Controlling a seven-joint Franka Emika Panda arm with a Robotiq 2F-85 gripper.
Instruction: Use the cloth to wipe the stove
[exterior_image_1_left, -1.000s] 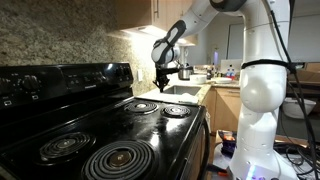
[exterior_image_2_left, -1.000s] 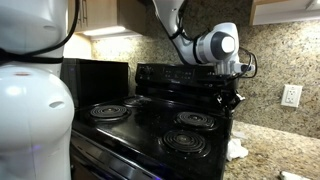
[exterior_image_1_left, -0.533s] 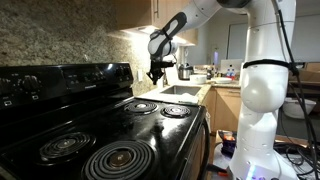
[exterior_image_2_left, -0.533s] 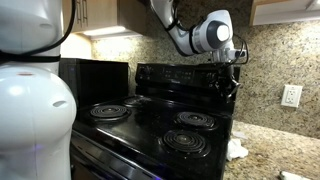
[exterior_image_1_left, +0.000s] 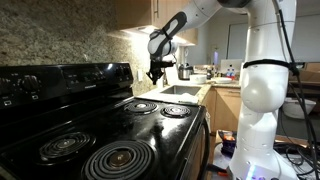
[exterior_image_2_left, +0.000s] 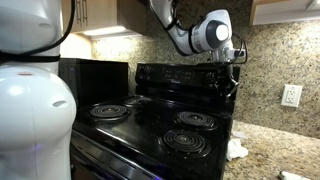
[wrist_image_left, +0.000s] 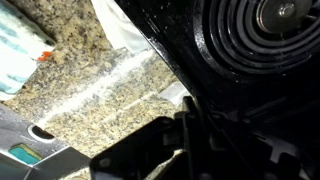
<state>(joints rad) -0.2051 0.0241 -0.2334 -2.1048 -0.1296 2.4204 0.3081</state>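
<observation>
One white cloth (exterior_image_2_left: 237, 150) lies crumpled on the counter (exterior_image_2_left: 283, 152), touching the stove (exterior_image_2_left: 150, 128) at its front side edge. The tool (exterior_image_2_left: 233, 62) hangs over the stove's back corner on that same side, so the cloth lies forward and below. Whether the tool is wide or narrow, I cannot tell.

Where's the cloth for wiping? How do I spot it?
Find the big black stove with coil burners. Beside it, on the speckled granite counter, lies the cloth. It is white and crumpled, unlike the flat outlet on the wall above.
</observation>
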